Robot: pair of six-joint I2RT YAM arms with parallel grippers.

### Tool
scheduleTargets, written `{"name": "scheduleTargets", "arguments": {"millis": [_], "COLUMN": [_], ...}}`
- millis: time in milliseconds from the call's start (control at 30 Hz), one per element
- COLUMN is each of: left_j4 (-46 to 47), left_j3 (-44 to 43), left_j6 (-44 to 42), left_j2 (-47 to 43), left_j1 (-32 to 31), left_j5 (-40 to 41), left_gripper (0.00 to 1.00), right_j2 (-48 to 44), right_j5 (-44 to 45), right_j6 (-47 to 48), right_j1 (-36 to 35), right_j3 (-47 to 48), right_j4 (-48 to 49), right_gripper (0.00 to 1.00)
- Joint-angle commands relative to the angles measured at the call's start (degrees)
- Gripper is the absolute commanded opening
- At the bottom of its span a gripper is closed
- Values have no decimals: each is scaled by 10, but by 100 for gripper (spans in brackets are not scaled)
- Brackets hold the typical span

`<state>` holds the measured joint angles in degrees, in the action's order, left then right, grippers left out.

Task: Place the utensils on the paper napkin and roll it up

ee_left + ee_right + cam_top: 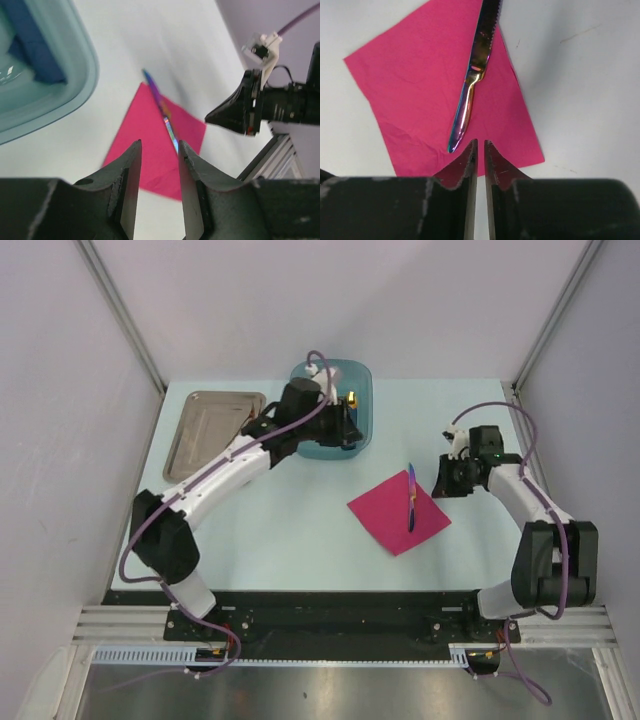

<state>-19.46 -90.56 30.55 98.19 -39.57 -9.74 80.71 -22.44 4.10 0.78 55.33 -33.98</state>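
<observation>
The paper napkin (390, 515) lies flat as a pink diamond on the table, right of centre. One of the utensils, a knife (411, 498) with an iridescent purplish handle, rests on the napkin's right half, its tip past the far corner. My right gripper (442, 480) hovers just right of the napkin; in the right wrist view the knife (472, 80) and napkin (420, 85) lie beyond the gripper (480, 142), which is shut to a thin slit on nothing. My left gripper (350, 425) hangs over the teal bin, open and empty (160, 145), looking toward the napkin (145, 135).
A teal plastic bin (366, 390) stands at the back centre, holding a chunky blue object (35, 45) with a yellow tip (352, 398). A grey metal tray (195, 440) sits at the back left. Frame posts stand at both far table corners.
</observation>
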Motion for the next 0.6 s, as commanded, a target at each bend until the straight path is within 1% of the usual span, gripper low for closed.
{"name": "scheduleTargets", "arguments": {"millis": [0,33,100,133,333,467,567], "left_j4": [0,-9,-17,-28,-39,-36,-35], "left_j3": [68,82,98,101,142,155,163], "left_j6": [-86,-94,-111,-122,-138,-139,-138], "left_j2": [-53,-62,-79,-83,-111,-124,-130], "left_j1": [64,91,119,145,227,241,241], "left_j5": [-106,-107,-98,-95,-82,-78,-75], "left_gripper": [40,40,40,40,40,40,40], "right_j2": [62,68,88,95,145,165,180], "right_j5": [81,89,111,120,150,168,163], "right_j6": [-23,-33,-38,-38,-66,-75,-82], "right_j1": [-46,-53,-75,-84,-104,-107,-109], "right_j3": [32,31,30,32,41,44,50], "right_j4": [18,22,37,42,69,81,86], "right_gripper": [13,13,13,13,13,14,15]}}
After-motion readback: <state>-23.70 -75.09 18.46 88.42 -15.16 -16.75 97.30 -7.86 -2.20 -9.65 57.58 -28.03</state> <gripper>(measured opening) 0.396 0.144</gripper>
